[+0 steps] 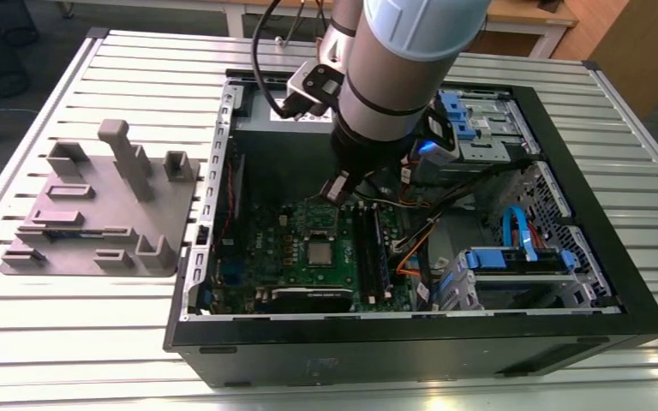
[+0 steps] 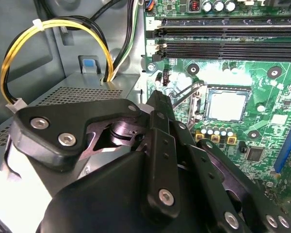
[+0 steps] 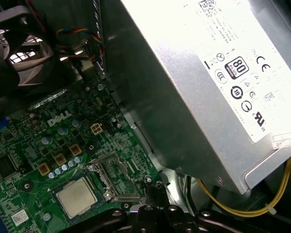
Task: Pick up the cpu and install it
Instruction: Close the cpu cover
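I am hovering inside the open black computer case on the ribbed metal counter, my fingers just above the green motherboard. They are shut, with nothing between them. The small square silver-topped cpu is sitting in its socket, near my fingers, beside the grey boxy power supply.
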You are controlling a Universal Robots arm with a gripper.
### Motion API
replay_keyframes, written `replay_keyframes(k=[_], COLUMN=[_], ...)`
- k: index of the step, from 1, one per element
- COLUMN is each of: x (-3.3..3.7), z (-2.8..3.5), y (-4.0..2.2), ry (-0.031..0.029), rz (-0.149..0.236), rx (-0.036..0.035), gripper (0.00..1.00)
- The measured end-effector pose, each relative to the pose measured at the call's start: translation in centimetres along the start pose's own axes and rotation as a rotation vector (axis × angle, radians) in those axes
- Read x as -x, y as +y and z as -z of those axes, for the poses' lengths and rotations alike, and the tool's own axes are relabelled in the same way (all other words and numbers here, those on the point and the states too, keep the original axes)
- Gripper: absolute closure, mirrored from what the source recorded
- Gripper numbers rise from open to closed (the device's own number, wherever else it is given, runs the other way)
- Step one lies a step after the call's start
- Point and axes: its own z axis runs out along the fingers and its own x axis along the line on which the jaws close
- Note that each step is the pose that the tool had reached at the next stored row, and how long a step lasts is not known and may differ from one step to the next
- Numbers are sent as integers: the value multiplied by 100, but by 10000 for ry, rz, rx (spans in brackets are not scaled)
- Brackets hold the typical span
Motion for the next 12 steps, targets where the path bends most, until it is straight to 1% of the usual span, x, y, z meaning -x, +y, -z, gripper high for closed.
replay_keyframes(k=[12], x=[-21], z=[27], y=[-6], ry=[2], rz=[15], rx=[3], gripper=[90])
